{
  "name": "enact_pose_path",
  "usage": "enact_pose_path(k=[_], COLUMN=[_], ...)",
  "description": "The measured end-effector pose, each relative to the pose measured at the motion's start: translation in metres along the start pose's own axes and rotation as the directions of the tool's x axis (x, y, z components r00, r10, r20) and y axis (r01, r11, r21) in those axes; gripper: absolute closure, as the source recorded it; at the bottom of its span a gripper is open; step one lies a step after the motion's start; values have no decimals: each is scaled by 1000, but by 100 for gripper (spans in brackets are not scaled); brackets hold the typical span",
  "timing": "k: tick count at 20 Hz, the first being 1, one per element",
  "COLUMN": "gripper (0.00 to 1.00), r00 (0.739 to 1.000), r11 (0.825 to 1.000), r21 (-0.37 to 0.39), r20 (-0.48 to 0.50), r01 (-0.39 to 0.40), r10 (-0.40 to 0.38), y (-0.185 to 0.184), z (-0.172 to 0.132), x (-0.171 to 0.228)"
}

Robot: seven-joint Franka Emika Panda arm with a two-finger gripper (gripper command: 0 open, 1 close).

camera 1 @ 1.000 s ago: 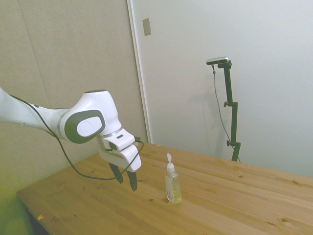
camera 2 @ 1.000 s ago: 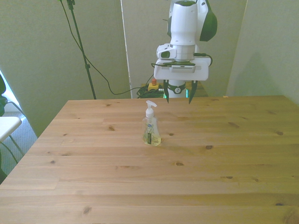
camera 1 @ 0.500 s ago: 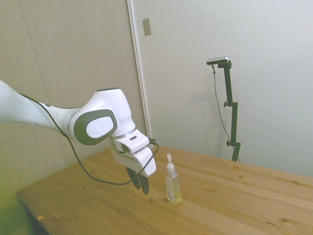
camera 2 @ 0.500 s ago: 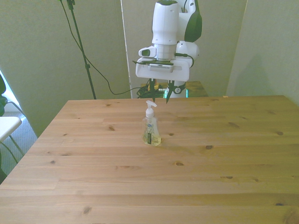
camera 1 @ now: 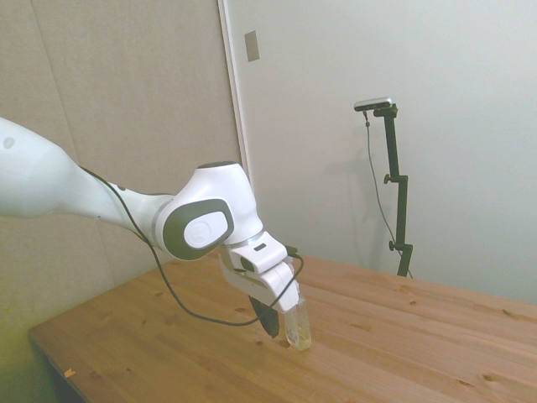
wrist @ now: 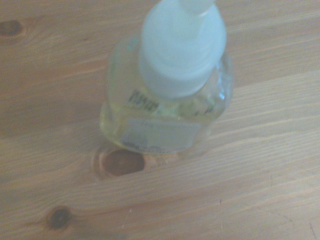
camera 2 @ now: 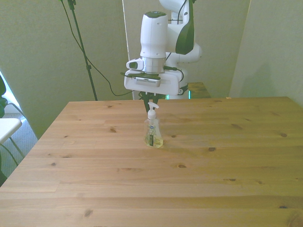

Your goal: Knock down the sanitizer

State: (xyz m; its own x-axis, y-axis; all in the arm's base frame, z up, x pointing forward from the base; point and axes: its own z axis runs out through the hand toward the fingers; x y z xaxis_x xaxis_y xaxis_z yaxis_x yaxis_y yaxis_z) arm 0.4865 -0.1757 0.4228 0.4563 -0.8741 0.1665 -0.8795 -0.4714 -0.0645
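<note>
The sanitizer (camera 2: pixel 153 127) stands upright on the wooden surface (camera 2: pixel 189 179), a little left of centre in the front view and low centre in the side view, so the knocking down is not yet done. The hand (camera 1: pixel 273 323) sits right against the bottle in the side view, at about bottle height, and in the front view it hangs just behind the pump top. I judge the approach finished and only the push left. Its fingers are mostly closed, though the bottle and the wrist partly hide them. The wrist view shows the bottle (wrist: pixel 167 95) from above, with yellowish liquid and a pale label on its side; there is dark print on it, too blurred to read, and no brand can be made out.
</note>
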Motion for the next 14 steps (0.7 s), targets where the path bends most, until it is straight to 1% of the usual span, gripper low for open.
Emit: enact_pose_path(k=[7, 14], gripper=[100, 100], r00=[1000, 999], r11=[1000, 998], r21=[9, 48], r20=[8, 32], r01=[-6, -31], r10=[6, 29], y=[-25, -62], z=[15, 24], x=[14, 26])
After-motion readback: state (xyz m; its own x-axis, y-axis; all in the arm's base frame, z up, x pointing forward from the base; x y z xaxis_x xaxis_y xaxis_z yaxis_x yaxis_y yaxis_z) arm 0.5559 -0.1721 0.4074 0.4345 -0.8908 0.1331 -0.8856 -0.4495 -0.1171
